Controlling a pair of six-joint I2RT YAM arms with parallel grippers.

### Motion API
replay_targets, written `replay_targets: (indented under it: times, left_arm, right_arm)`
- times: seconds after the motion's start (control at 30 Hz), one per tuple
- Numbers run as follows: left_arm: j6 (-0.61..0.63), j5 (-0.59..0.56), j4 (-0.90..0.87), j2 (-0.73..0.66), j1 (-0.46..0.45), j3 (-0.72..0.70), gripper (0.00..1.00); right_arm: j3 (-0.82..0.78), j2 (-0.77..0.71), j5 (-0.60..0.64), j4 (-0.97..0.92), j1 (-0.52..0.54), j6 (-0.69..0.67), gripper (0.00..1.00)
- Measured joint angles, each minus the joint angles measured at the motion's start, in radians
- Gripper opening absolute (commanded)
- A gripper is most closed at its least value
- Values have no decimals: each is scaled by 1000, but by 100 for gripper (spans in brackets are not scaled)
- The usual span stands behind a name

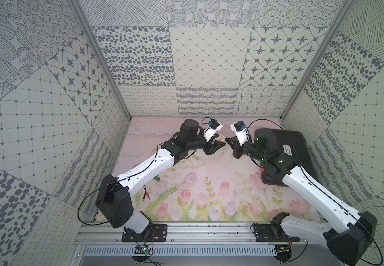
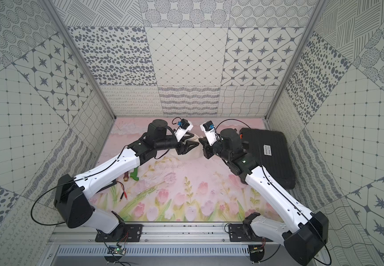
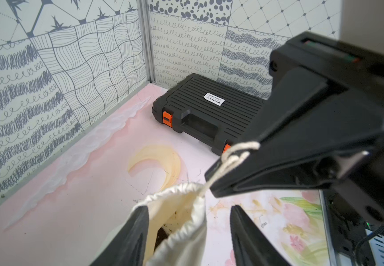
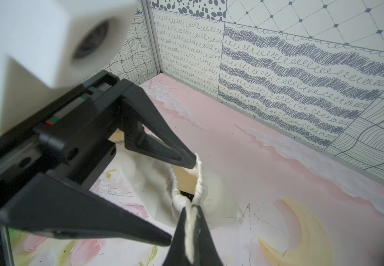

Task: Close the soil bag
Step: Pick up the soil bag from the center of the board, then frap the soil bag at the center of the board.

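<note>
The soil bag is a cream cloth pouch at the back middle of the mat, between both grippers; in both top views only a sliver of the soil bag shows. Its mouth gapes, with dark soil inside. My right gripper is shut on the pale cord, which runs taut from the neck. My left gripper is open and straddles the mouth. One of its fingertips rests against the gathered rim; the other fingertip hangs apart from the cloth.
A large black ribbed case with orange latches lies at the back right, under my right arm. A green plastic piece, a brass fitting and red-tipped leads lie at the left beside my left arm. Patterned walls enclose three sides.
</note>
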Motion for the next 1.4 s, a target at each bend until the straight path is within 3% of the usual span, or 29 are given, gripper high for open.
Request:
replay_targets:
  times: [0.13, 0.4, 0.47, 0.67, 0.97, 1.1, 1.4]
  left_arm:
    - [57, 11, -7, 42, 0, 44, 53]
    - [128, 21, -18, 81, -13, 73, 15]
    - [127, 6, -7, 77, -16, 57, 12]
    - [112, -73, 37, 8, -26, -68, 10]
    - [1, -359, -50, -147, -31, -262, 14]
    - [-65, -456, -69, -185, -33, -306, 8]
    - [-261, -640, -172, -294, -35, -336, 12]
  right_arm:
    - [5, 0, -2, -2, -9, 1, 0]
    - [7, 0, 0, -2, -14, 1, 0]
    - [7, -2, 1, -11, -17, 1, 0]
    - [7, -37, 0, -71, -73, 21, 0]
    - [61, -53, -7, -90, -128, 67, 0]
    - [69, -52, -17, -101, -126, 84, 0]
    - [93, -8, -67, -137, -128, 102, 0]
